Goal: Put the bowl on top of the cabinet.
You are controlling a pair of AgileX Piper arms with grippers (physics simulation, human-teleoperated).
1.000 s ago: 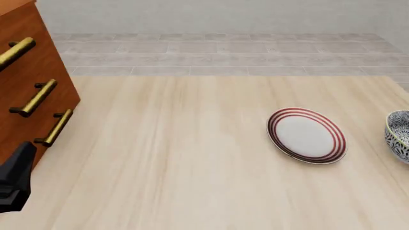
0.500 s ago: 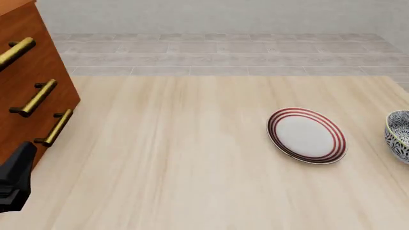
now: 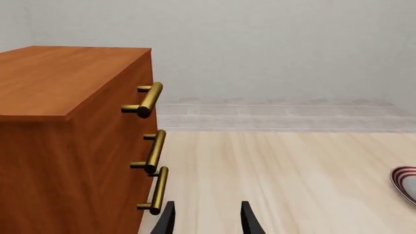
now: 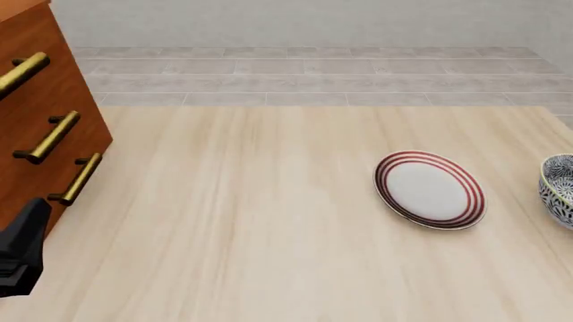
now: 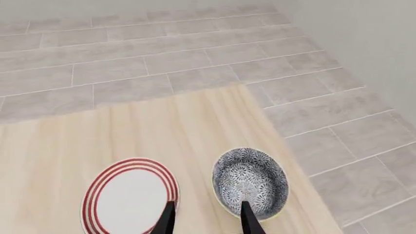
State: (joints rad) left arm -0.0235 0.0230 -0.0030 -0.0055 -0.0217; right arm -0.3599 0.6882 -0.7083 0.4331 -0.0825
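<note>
The bowl (image 4: 559, 190), white with a dense dark floral pattern, stands at the table's right edge, cut off by the front view's border. In the right wrist view the bowl (image 5: 250, 182) lies just ahead of my right gripper (image 5: 205, 220), which is open and high above the table with nothing between its fingers. The reddish-brown cabinet (image 4: 36, 114) with brass handles fills the left side. My left gripper (image 3: 206, 222) is open beside the cabinet (image 3: 71, 136); in the front view only its dark body (image 4: 20, 248) shows at the left edge.
A flat white plate with red rings (image 4: 430, 189) lies left of the bowl, also seen as the plate (image 5: 130, 195) in the right wrist view. Past the table's far and right edges is grey tiled floor (image 5: 312, 126).
</note>
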